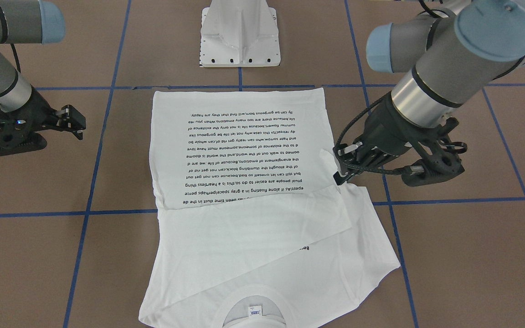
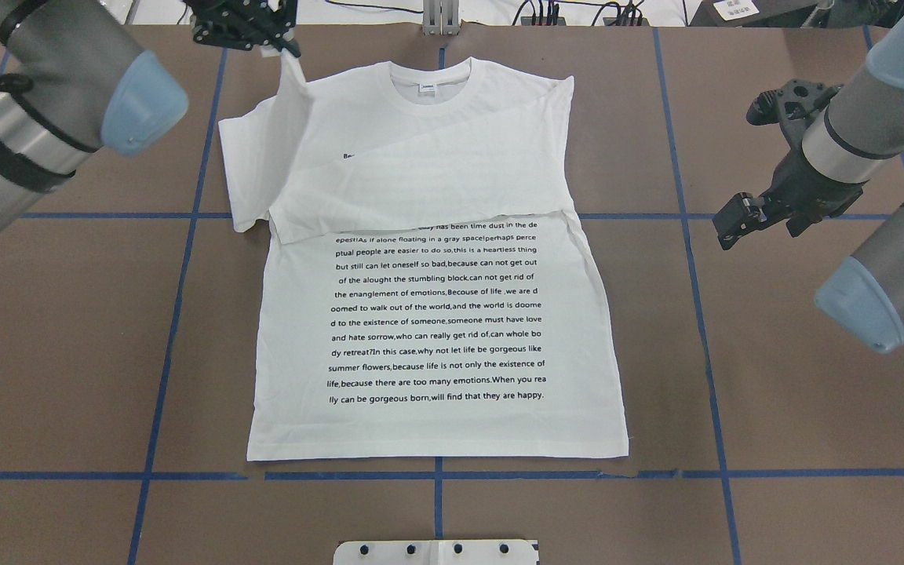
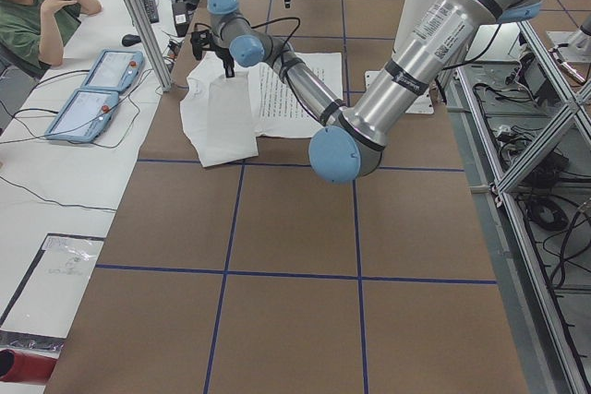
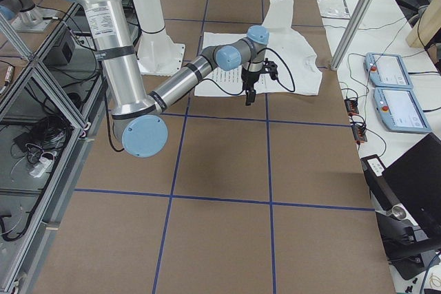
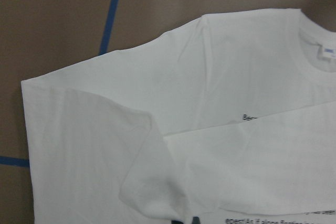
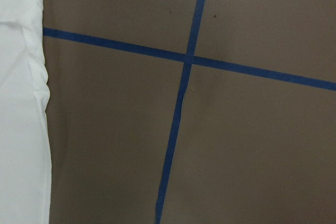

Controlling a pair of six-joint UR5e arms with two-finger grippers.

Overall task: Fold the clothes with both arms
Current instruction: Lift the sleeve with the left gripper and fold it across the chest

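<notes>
The left gripper (image 1: pixel 341 169) is closed on the cuff of one sleeve (image 2: pixel 289 86) and holds it lifted above that shoulder of the white T-shirt (image 2: pixel 436 424). The right gripper (image 1: pixel 79 125) hangs beside the opposite edge of the T-shirt, not touching it, its jaws wide apart and empty. The T-shirt lies flat on the brown table (image 2: pixel 813 408), printed text upward. Its other sleeve (image 2: pixel 436 180) is folded across the chest, covering the top lines of text just under the neck label (image 2: pixel 427 87).
</notes>
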